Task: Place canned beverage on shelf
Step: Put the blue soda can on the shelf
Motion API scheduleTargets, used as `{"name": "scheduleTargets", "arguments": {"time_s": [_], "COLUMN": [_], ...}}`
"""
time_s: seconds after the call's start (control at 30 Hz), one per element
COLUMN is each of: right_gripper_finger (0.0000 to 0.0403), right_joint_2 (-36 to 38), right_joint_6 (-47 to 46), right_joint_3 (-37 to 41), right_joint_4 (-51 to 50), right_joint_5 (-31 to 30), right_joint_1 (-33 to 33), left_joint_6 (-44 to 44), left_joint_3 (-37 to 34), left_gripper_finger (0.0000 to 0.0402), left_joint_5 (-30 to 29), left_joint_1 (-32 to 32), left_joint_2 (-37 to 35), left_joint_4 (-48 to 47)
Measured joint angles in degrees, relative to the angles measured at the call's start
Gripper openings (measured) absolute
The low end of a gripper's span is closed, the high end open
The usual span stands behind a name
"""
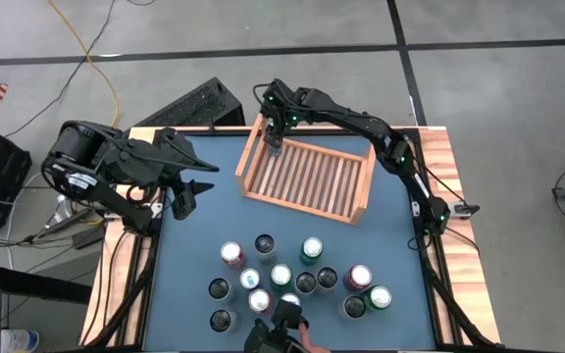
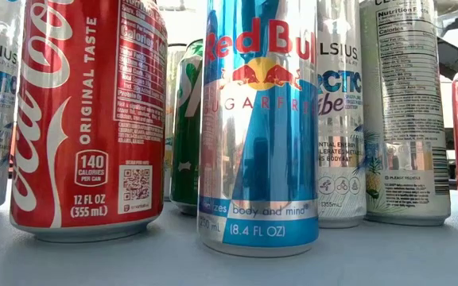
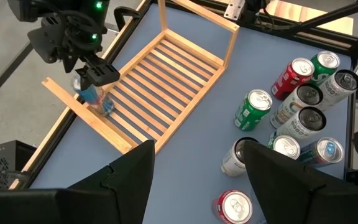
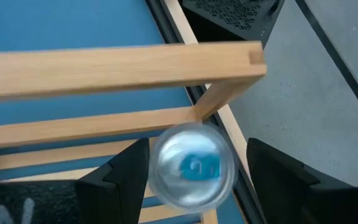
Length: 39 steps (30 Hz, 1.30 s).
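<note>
A: What is seen nearest the low camera?

B: A Coca-Cola can [image 2: 86,119] and a sugar-free Red Bull can [image 2: 259,127] are stood on the desk [image 1: 204,186] amid other cans.

A: And farther back?

B: The left end effector [image 1: 186,194] is held released above bare desk. At the shelf [image 1: 307,175], a blue-topped can [image 4: 192,164] is grasped by the right end effector [image 1: 274,135] in the far corner.

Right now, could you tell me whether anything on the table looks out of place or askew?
Nothing stands out. The cans stand upright in a loose cluster on the table, and the right gripper holds one blue can upright over a corner of the shelf.
</note>
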State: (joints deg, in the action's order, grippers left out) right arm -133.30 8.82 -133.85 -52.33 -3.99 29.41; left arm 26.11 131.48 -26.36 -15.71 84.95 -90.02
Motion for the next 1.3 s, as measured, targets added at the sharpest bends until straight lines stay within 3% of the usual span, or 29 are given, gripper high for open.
{"name": "scheduleTargets", "arguments": {"time_s": [0.53,1.0,1.13,1.3], "right_gripper_finger": [0.0256,0.0256,0.0256,0.0256], "right_joint_2": [0.77,6.62,6.61,6.59], "right_joint_6": [-0.86,-0.32,-1.62,-4.0], "right_joint_3": [1.06,-0.62,1.51,6.36], "right_joint_4": [1.82,-11.2,-12.98,-8.13], "right_joint_5": [-0.7,-0.44,-0.54,-0.69], "right_joint_1": [-0.04,-2.26,-3.91,-4.35], "left_joint_6": [-0.87,-1.01,-1.16,-1.7], "left_joint_3": [0.0,0.0,0.0,0.0], "left_gripper_finger": [0.0233,0.0233,0.0233,0.0233], "left_joint_5": [0.0,0.12,0.16,0.18], "left_joint_1": [0.0,-0.02,-0.02,-0.02], "left_joint_2": [0.02,0.02,0.02,0.02], "left_joint_4": [0.0,0.0,0.0,0.0]}}
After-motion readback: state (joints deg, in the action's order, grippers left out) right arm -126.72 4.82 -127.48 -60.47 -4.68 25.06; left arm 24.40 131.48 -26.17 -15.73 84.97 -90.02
